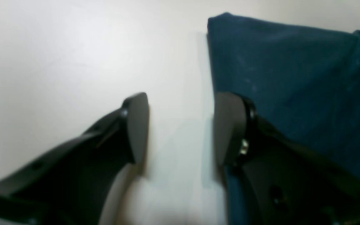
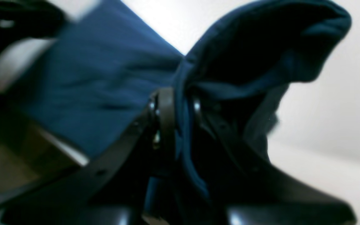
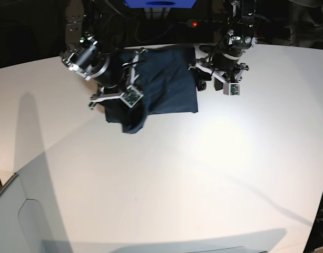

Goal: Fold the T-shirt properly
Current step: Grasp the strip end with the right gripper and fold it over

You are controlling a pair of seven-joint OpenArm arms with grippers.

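Lying near the 12 o'clock edge of the white table [image 3: 214, 174], the T-shirt [image 3: 169, 84] is showing a straight hem toward 3 o'clock. The right gripper [image 2: 180, 103] is pinching a bunched fold at the shirt's 9 o'clock side, lifted off the surface. The left gripper [image 1: 181, 125] is hovering with jaws apart, straddling bare table just beside the 3 o'clock edge. Wide bare tabletop is stretching toward 6 o'clock.
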